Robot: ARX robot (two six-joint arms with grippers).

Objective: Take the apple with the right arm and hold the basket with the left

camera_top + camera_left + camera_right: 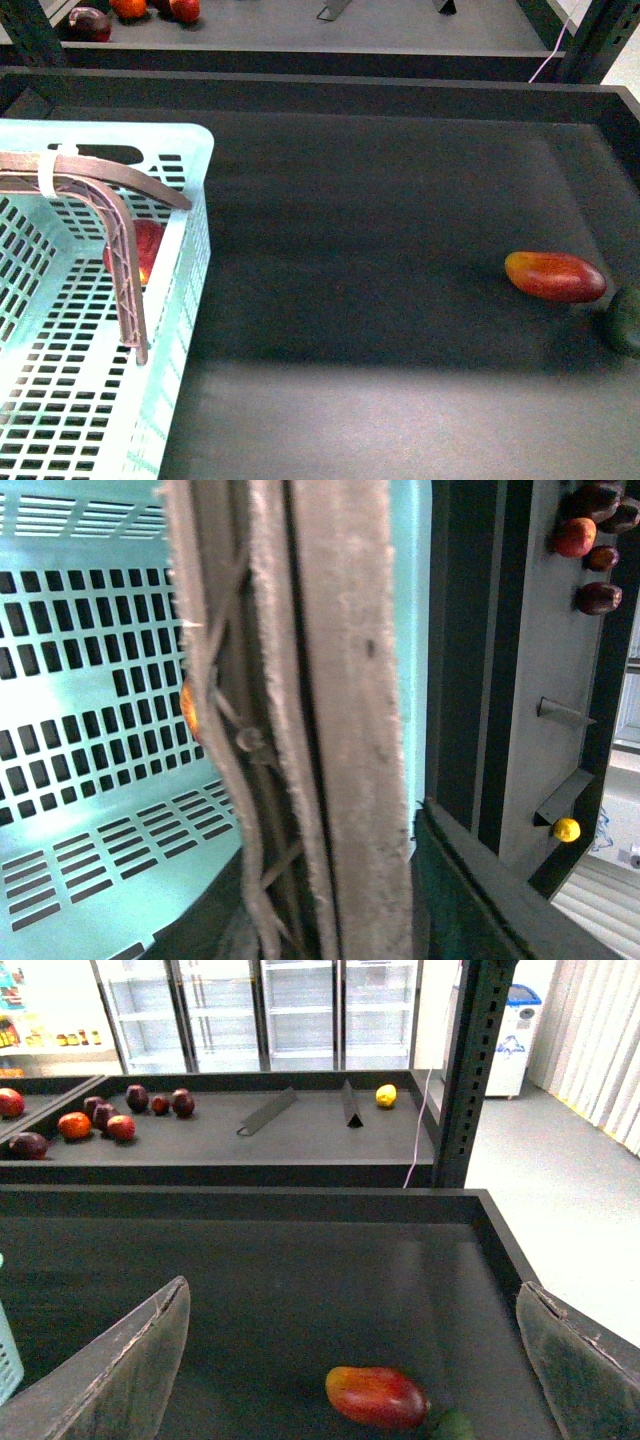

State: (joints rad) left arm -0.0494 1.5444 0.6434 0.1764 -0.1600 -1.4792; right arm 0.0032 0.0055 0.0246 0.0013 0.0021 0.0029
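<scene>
Red apple (pixel 147 247) lies inside basket (pixel 190 210); right tool (pixel 350 1360) gapes wide

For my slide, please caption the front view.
Apple inside basket; mango on the dark tray.

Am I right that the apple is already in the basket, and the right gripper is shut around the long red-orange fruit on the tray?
Not quite. The apple does lie in the basket, but the right gripper is open and holds nothing. In the right wrist view its fingers stand wide apart above the long red-orange fruit.
</scene>
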